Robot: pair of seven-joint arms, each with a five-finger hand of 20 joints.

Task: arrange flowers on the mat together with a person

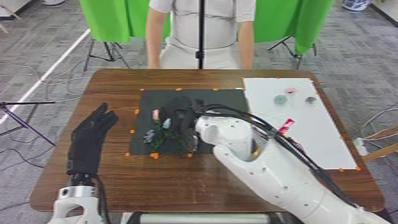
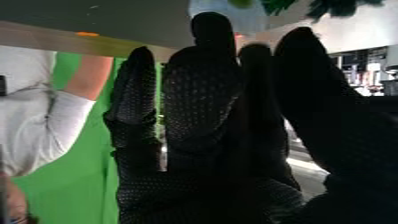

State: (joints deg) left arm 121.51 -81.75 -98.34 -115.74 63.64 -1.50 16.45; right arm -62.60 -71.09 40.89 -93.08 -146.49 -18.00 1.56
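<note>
At left, the left robot hand [image 1: 87,140] was wide over the bench [image 1: 133,190]. The flowers [image 1: 149,135] lay on the mat [image 1: 213,95], probably light, petals fragile, stems best for gripping. Rightward, the right robot hand [image 1: 181,118] had curled fingers.

The right hand [image 1: 182,116] hides part of the dark mat [image 1: 218,95]; whether it touches the blurred flowers [image 1: 149,135] is unclear. Objects [image 1: 280,99] on the white sheet [image 1: 315,130] are too small to identify. The right wrist view's edge cuts off dark green leaves [image 2: 342,7]
</note>
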